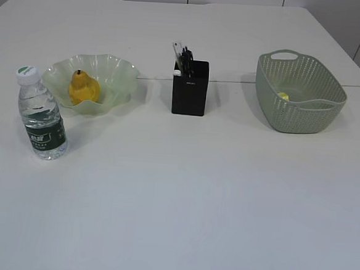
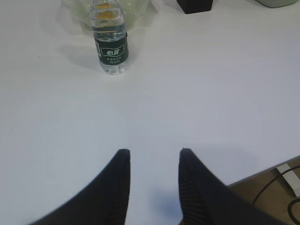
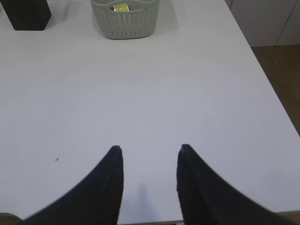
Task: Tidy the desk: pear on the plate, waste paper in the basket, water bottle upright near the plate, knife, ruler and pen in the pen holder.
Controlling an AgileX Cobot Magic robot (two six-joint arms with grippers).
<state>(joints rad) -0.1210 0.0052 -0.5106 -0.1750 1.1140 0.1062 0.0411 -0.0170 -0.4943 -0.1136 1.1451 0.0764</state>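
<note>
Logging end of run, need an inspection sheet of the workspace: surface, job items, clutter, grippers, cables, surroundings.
Surface: white table, a small dark speck near the front edge.
Job's things: pear on plate; water bottle upright beside it; pen holder holding items; yellow waste paper in basket.
Clutter: nothing seen.
Grippers: left gripper and right gripper open, empty.
Cables: cable off the table's edge.
Surroundings: white panelled wall.

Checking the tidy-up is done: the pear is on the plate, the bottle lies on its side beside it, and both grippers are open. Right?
Not quite. The exterior view shows the water bottle standing upright beside the plate, not lying down. The pear and open left gripper and right gripper are as stated.
</note>
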